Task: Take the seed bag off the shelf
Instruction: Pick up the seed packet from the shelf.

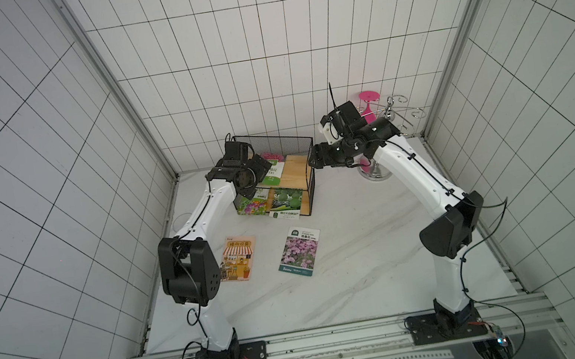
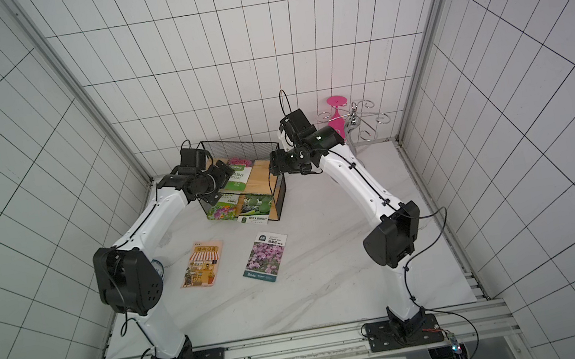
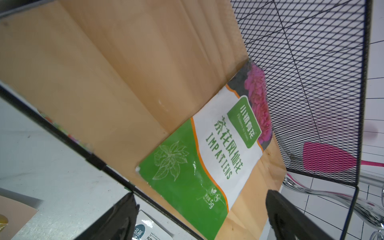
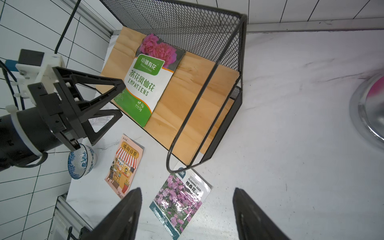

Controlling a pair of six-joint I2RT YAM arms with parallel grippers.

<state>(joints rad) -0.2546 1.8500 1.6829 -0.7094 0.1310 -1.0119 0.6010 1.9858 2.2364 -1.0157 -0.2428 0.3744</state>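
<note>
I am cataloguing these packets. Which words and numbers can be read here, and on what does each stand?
"小镇有花": green-and-white seed bag, lying on the top board of the shelf.
"茶花凤仙花": same bag.
"IMPATIENS": same bag.
"5g": same bag.
"FLOWERS SEED": purple-flower bag on the table.
"格桑花": same bag.
"向日葵", after one unclear character: orange shop-front bag on the table.
Lower-board bags: too small to read.

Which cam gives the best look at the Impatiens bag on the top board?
Right wrist: Impatiens bag nearly whole, sharp. Left wrist: close, one corner cut off. Top views: small, partly behind the left gripper.
</note>
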